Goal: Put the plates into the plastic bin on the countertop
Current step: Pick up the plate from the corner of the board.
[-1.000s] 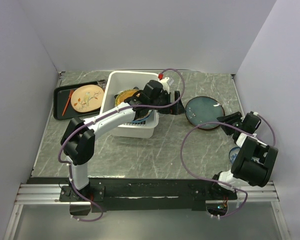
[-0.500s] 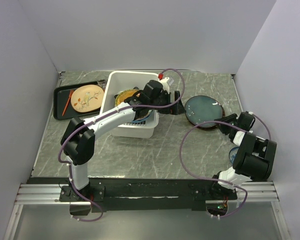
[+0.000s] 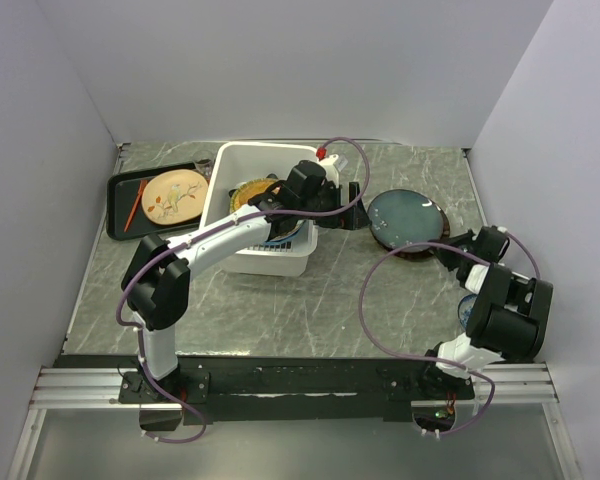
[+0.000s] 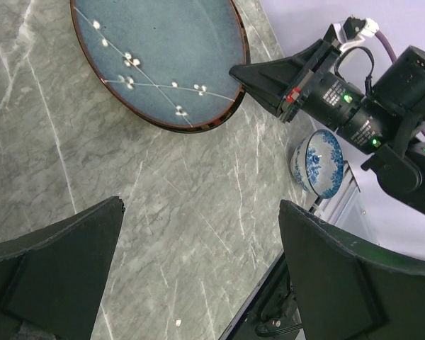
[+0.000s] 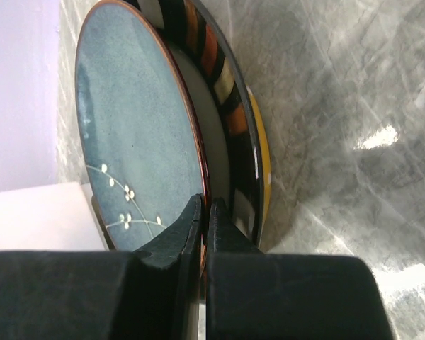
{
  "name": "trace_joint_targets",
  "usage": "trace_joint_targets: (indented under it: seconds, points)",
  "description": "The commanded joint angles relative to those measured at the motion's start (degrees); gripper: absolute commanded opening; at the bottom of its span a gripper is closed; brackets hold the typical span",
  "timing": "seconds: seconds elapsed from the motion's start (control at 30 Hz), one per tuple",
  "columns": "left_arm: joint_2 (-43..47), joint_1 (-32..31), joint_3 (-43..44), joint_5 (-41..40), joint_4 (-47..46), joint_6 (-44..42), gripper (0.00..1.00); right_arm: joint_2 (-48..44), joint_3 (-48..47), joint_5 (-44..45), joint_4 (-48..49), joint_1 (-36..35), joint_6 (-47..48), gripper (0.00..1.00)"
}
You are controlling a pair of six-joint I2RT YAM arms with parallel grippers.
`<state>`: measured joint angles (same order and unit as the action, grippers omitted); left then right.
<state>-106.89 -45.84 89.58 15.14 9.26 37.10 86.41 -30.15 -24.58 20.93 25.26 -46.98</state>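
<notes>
A large dark teal plate (image 3: 405, 218) with small white blossoms lies on the countertop (image 3: 310, 300) right of the white plastic bin (image 3: 220, 170). In the right wrist view it (image 5: 134, 120) rests on a dark striped plate (image 5: 235, 117) with a yellow underside. My right gripper (image 3: 448, 246) is shut on the teal plate's near rim (image 5: 205, 212), one finger above and one below it. The bin holds a yellowish plate (image 3: 248, 192) and a blue one (image 3: 286, 232). My left gripper (image 3: 352, 208) hangs open and empty (image 4: 198, 234) between the bin and the teal plate (image 4: 156, 57).
A black tray (image 3: 120, 200) at the back left carries a tan floral plate (image 3: 175, 195) and a red stick (image 3: 133, 205). A blue-and-white bowl (image 3: 468, 308) sits by the right arm near the right wall (image 4: 317, 161). Walls close in three sides.
My right gripper has slid in toward the teal plate and closed on its rim; the plate has shifted slightly left. The left arm has not moved.
</notes>
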Motion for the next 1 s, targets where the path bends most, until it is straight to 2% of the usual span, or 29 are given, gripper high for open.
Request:
trace_joint_targets:
  seconds: [0.0, 0.17, 0.6, 0.97]
  points:
    - [1.86, -0.12, 0.07, -0.55, -1.43, -0.72, 0.96, -3.88, 1.76, -1.88, 5.61, -0.56, 0.14, 0.0]
    - [1.6, -0.12, 0.42, -0.55, -1.35, -0.72, 0.96, -6.43, 3.7, -4.34, 8.95, 0.06, -1.53, 0.0]
    - [-0.33, -0.12, 1.56, 0.95, -2.93, -0.01, 0.96, -16.79, 5.72, -6.71, 9.31, 2.16, -3.38, 0.0]
    - [-1.39, -0.12, 2.18, 1.65, -3.45, 0.25, 0.96, -19.79, 6.77, -10.31, 11.59, 4.36, -6.28, 0.0]
